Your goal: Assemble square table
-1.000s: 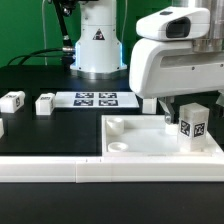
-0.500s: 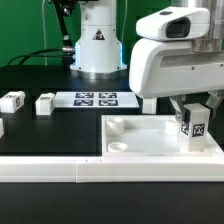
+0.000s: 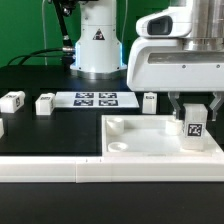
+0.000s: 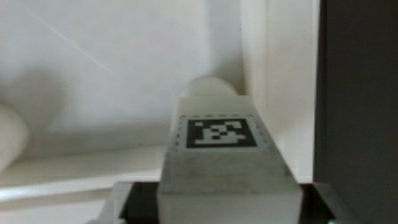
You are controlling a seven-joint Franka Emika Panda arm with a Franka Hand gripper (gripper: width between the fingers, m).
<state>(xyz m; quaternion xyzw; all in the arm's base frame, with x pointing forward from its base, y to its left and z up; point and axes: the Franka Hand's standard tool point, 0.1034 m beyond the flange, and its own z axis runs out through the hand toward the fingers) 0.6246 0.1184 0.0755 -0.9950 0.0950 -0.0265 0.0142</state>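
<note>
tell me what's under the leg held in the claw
The white slab of the square table lies under the leg, which the claw grips. The leg covers its own footprint, so what sits directly beneath it cannot be seen, but it stands on the slab.

A flat white marker board (image 3: 95, 99) printed with four black-and-white tags is lying on the black table (image 3: 50, 135) at centre left, while a long white border rail (image 3: 50, 170) is stretching across the lower frame.
</note>
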